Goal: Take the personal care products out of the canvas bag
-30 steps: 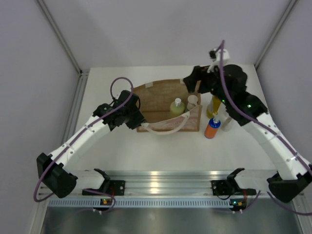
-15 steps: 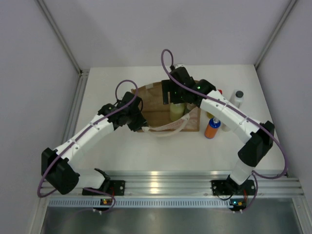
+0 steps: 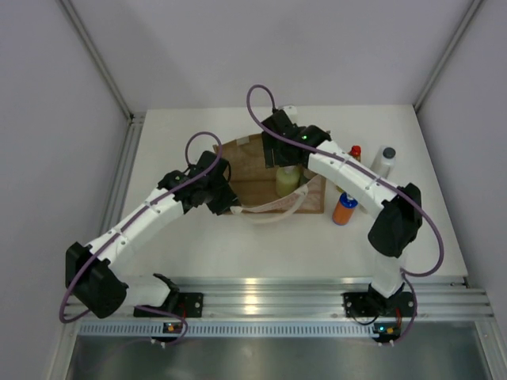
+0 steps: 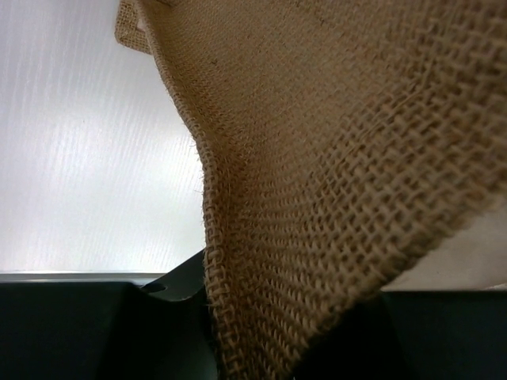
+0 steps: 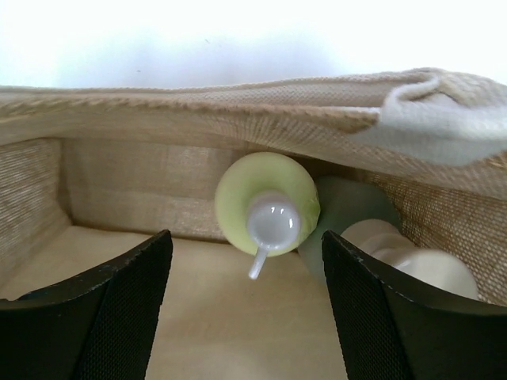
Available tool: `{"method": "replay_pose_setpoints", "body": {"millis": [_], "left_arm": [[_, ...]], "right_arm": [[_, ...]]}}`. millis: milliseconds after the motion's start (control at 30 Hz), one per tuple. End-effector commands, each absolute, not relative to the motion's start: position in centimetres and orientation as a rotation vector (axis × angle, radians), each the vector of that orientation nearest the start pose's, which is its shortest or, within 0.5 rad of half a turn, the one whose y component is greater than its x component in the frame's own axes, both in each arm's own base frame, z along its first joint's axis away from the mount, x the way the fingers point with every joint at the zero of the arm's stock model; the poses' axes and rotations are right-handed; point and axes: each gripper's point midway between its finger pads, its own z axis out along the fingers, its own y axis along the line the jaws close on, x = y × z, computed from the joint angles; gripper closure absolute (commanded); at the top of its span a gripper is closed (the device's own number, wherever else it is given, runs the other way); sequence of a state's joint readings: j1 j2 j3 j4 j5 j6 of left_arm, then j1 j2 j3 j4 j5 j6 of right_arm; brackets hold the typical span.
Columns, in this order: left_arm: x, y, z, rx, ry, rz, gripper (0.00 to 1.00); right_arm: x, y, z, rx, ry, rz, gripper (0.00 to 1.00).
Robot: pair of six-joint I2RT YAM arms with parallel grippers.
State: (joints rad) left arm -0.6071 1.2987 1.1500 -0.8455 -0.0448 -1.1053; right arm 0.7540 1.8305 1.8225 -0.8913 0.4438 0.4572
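The canvas bag (image 3: 257, 170) stands open in the middle of the table. My left gripper (image 3: 226, 198) is shut on the bag's left edge, and woven cloth (image 4: 317, 198) fills the left wrist view and runs down between the jaws. My right gripper (image 3: 281, 161) hangs open over the bag's mouth. In the right wrist view it (image 5: 245, 241) is just short of the pale green pump bottle (image 5: 268, 206), which stands beside the grey-green bottle with white cap (image 5: 360, 226). Outside the bag stand the orange bottle (image 3: 344, 208), the yellow bottle with red cap (image 3: 354, 153) and the white bottle with grey cap (image 3: 386, 159).
A cream loop handle (image 3: 273, 207) droops over the bag's near side, and another (image 5: 444, 119) lies on the rim. The bag's walls (image 5: 142, 178) close in around the bottles. The three bottles outside stand close to the bag's right end.
My right arm has swung from the bottles at the right to above the bag's mouth and edged further left. The left gripper has kept its place on the bag's edge.
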Motion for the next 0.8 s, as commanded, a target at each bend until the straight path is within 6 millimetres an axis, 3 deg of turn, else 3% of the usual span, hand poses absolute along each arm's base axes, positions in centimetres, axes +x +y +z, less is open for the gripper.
{"method": "replay_pose_setpoints", "body": {"millis": [0, 200, 633, 733, 767], "left_arm": [[24.8, -20.9, 17.0, -0.693, 2.592, -0.574, 0.67], [25.3, -21.4, 17.7, -0.689, 2.582, -0.593, 0.67], [25.5, -21.4, 18.0, -0.685, 2.574, -0.591, 0.67], [25.5, -21.4, 18.0, -0.682, 2.575, -0.592, 0.67], [25.5, -21.5, 18.0, -0.678, 2.575, -0.594, 0.67]], "right_arm": [[37.9, 26.0, 21.8, -0.118, 2.339, -0.043, 0.28], [38.6, 25.9, 19.8, -0.084, 2.360, -0.100, 0.33], [38.3, 25.5, 15.5, -0.051, 2.443, -0.149, 0.33], [38.6, 25.4, 14.8, -0.048, 2.453, -0.158, 0.35], [38.9, 25.2, 14.7, -0.042, 2.446, -0.165, 0.41]]}}
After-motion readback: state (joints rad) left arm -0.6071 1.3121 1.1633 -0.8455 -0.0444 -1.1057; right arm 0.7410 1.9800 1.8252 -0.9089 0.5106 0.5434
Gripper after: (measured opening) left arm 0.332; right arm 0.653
